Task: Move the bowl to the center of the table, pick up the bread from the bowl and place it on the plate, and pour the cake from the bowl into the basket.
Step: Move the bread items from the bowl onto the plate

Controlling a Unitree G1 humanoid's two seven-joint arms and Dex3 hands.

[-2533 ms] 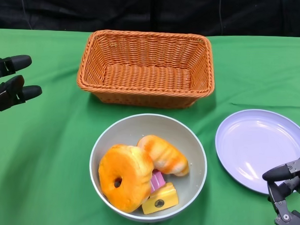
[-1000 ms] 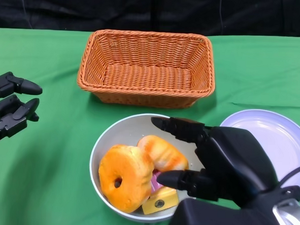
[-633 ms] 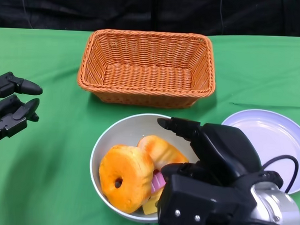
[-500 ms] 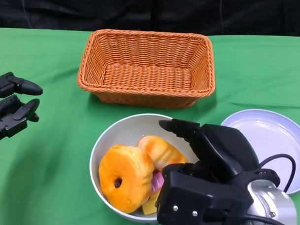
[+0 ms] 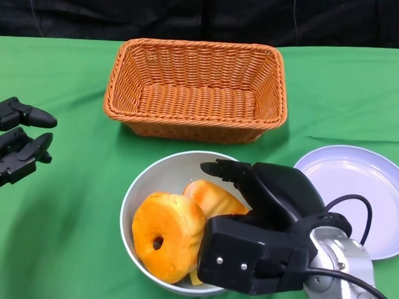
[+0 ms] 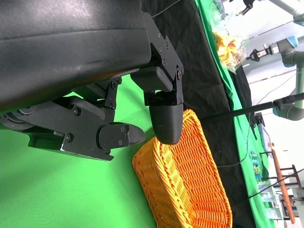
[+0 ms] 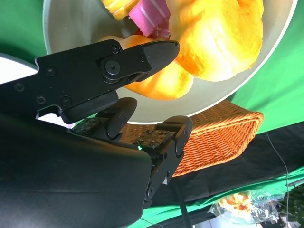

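In the lower centre of the head view the right hand, fingers spread and holding nothing, hovers over the bowl, with the bread lying diagonally just under its fingers, far nearer than the nearly closed left hand.

In front of me I see the worktop, draped in green cloth. An orange wicker basket sits at its far middle, a grey bowl rests nearer me, and a pale lilac plate lies just to the bowl's right.
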